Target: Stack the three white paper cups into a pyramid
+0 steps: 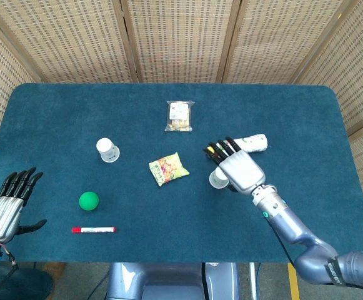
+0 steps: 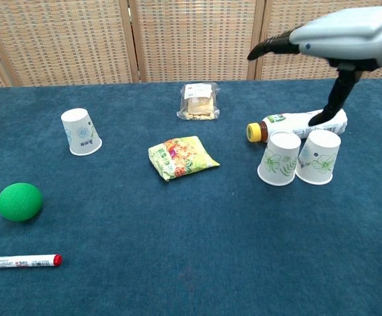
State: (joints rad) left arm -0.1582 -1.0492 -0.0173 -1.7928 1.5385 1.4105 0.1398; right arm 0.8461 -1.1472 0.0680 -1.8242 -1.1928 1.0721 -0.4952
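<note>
Two white paper cups stand upside down side by side on the blue table, one touching the other. In the head view only part of the left one shows under my right hand. That hand hovers well above the pair, fingers spread and holding nothing. A third white cup stands upside down far to the left, also seen as the lone cup from the head. My left hand hangs open off the table's near left edge.
A bottle with a yellow cap lies just behind the two cups. A snack packet lies mid-table, a clear bag of snacks further back. A green ball and a red-capped marker lie at the near left.
</note>
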